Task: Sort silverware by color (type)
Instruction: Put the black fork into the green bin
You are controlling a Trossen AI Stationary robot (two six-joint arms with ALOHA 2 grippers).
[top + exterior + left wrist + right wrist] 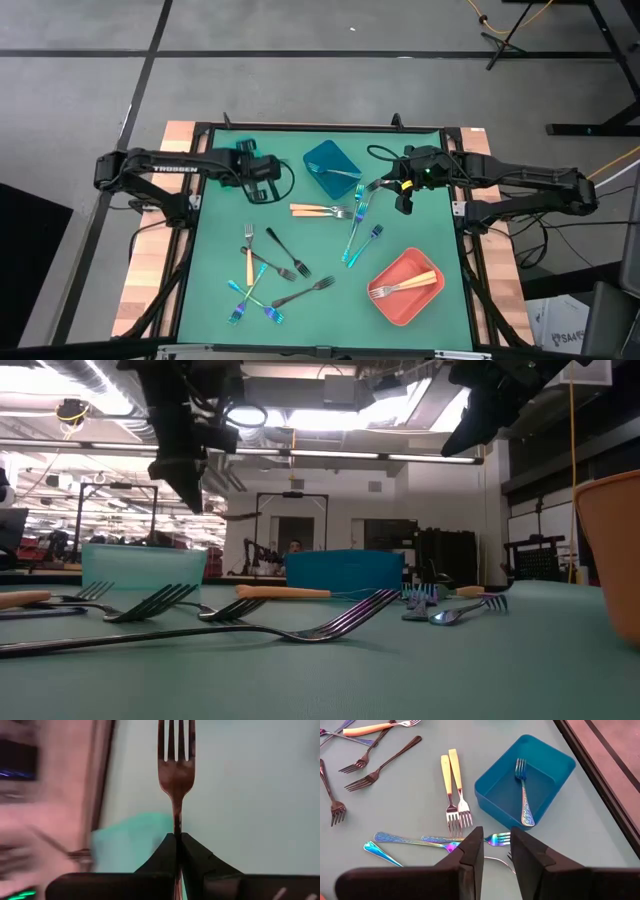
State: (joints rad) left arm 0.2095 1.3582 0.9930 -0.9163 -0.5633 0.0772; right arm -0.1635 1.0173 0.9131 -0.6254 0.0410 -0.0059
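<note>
My left gripper [177, 840] is clamped tight on a dark fork [175, 765], tines pointing away from the wrist, held up over the mat's ten o'clock corner. My right gripper [496, 851] hovers near the middle at about one o'clock, fingers apart and holding nothing, high above iridescent forks [415, 840] and beside the blue bin [492, 795] with one fork inside. More forks are scattered toward seven o'clock, and the coral bin [385, 300] at five o'clock holds a gold-handled fork [405, 285].

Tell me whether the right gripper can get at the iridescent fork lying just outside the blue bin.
Probably yes: the right gripper hangs open directly over that iridescent fork, though another fork lies across its handle, and the blue bin stands clear beside it.
</note>
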